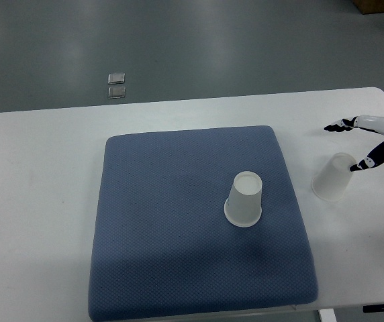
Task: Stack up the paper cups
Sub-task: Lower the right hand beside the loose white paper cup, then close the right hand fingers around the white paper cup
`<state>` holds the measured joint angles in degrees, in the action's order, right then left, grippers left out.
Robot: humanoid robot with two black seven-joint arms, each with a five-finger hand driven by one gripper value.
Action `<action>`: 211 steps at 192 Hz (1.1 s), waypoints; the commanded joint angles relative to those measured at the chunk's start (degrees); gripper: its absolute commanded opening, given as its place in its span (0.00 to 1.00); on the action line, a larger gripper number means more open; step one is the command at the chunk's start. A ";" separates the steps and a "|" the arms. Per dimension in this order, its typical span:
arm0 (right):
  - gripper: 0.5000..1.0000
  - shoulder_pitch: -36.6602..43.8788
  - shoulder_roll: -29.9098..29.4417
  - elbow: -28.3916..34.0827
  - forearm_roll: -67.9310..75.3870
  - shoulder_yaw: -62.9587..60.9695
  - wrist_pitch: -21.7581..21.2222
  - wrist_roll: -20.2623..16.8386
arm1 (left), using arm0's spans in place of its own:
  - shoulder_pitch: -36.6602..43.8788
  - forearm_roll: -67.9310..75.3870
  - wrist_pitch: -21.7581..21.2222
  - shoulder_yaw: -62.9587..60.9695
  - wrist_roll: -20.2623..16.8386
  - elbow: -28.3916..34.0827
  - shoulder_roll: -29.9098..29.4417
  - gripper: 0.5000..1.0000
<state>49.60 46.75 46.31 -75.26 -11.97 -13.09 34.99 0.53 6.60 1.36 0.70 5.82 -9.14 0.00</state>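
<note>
One white paper cup (245, 198) stands upside down on the blue mat (178, 228), right of its middle. A second paper cup (333, 177) stands upside down on the white table just off the mat's right edge. My right hand (356, 144) comes in from the right edge, fingers spread and holding nothing. Its lower finger (373, 158) is right beside the second cup's top; the upper finger (340, 125) points left above it. The left arm does not show.
The white table (37, 201) has its front edge at the bottom right and its far edge at the top. Two small square floor fittings (117, 85) lie beyond the table. A brown box corner (380, 5) shows top right.
</note>
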 commanded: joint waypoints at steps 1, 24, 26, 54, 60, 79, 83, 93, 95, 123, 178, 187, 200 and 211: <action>0.84 0.06 0.36 0.01 -0.94 0.28 0.17 0.01 | 0.00 -0.01 0.05 0.00 -0.02 0.00 0.00 1.00; 0.84 0.06 0.36 0.54 -0.94 1.33 0.17 0.01 | 0.00 -0.01 0.05 0.00 -0.02 0.00 0.00 1.00; 0.84 0.06 0.36 0.71 -0.94 1.51 0.17 0.01 | 0.00 -0.01 0.05 0.00 0.06 0.00 0.00 1.00; 0.84 0.41 0.62 2.12 -0.32 1.51 -0.35 0.01 | 0.00 -0.01 -0.04 0.00 -0.02 0.00 0.00 1.00; 0.84 0.76 0.89 2.21 -0.24 1.42 -0.44 0.01 | 0.00 -0.01 0.05 0.00 -0.02 0.00 0.00 1.00; 0.84 1.91 1.59 3.17 0.20 1.16 -0.88 0.01 | 0.00 -0.01 -0.04 0.00 -0.02 0.00 0.00 1.00; 0.84 1.99 1.68 3.35 0.38 0.98 -1.06 0.01 | 0.00 -0.01 0.05 0.00 -0.02 0.00 0.00 1.00; 0.84 2.78 2.47 3.88 1.52 0.89 -1.67 0.01 | 0.00 -0.01 0.05 0.00 -0.02 0.00 0.00 1.00; 0.84 2.87 2.55 4.05 1.78 0.89 -1.93 0.01 | 0.00 -0.01 0.05 0.00 -0.02 0.00 0.00 1.00; 0.84 2.87 2.55 4.75 2.40 1.51 -4.13 0.01 | 0.00 -0.01 0.05 0.00 -0.02 0.00 0.00 1.00; 0.85 2.08 2.64 6.78 1.61 4.76 -3.69 0.01 | 0.00 -0.01 -0.04 0.00 -0.02 0.00 0.00 1.00; 0.84 1.56 2.38 6.69 1.26 5.29 -3.25 0.01 | 0.00 -0.01 -0.04 0.00 -0.02 0.00 0.00 1.00; 0.84 0.94 2.12 6.43 1.26 6.34 -1.41 0.01 | 0.00 -0.01 0.05 0.00 -0.02 0.00 0.00 1.00; 0.84 0.68 2.03 6.08 1.43 7.13 0.52 0.01 | 0.00 -0.01 -0.04 0.00 -0.02 0.00 0.00 1.00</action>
<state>50.94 49.03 52.95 -73.97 -6.22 -15.49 35.00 0.53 6.59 1.35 0.70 5.79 -9.14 0.00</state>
